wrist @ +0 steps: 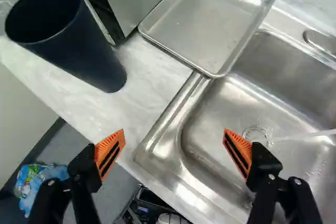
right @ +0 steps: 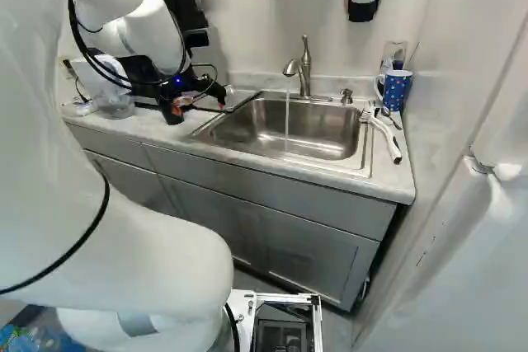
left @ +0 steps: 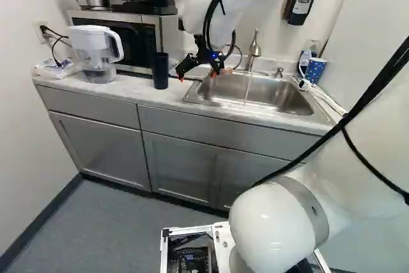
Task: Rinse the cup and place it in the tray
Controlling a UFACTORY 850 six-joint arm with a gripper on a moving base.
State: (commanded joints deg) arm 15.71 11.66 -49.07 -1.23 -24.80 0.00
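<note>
Evidently, the pitcher stands farthest left of the claw, well apart from it. Next comes the cup, upright on the counter, near the claw on its left. It should be light and fairly stiff, likely plastic and not very fragile, but its smooth wall could turn slippery once wet. The middle of the body looks the best hold, one finger on each side, leaving the rim free for water; the taper may let it slide if pinched too low. It looks tall, plain and dark navy, wide at the mouth and narrower at the base, its inside too dark to tell what it holds.

The claw itself is released, its orange pads wide apart with nothing gripped. Beyond it lies the tray, shallow and metal, one corner over the sink's edge. To the claw's right is the sink, with water running from the faucet; farther right stands a spotted mug.
</note>
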